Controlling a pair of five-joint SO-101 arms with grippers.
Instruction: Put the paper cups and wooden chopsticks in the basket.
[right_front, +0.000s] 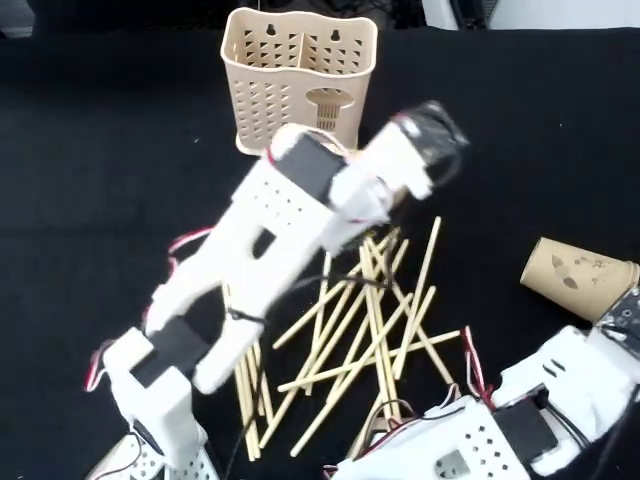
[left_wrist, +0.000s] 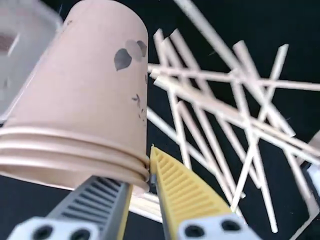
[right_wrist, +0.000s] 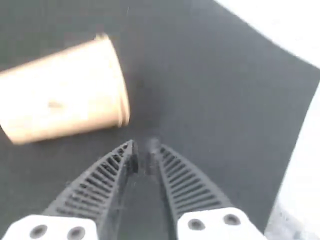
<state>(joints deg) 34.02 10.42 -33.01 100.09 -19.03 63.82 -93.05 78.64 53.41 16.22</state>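
My left gripper (left_wrist: 144, 169) is shut on the rim of a stack of tan paper cups (left_wrist: 85, 100), held up above the scattered wooden chopsticks (left_wrist: 235, 105). In the high view the left arm (right_front: 290, 210) stretches from the front left to just in front of the beige basket (right_front: 300, 75), over the chopsticks (right_front: 370, 320). One more paper cup (right_front: 578, 277) lies on its side at the right. My right gripper (right_wrist: 145, 150) is shut on nothing, just short of that cup (right_wrist: 65, 95) and near its rim.
The black cloth (right_front: 100, 200) covers the table, with bare room at the left and far right. The right arm (right_front: 560, 390) sits at the front right corner. The basket has two compartments and stands upright at the back.
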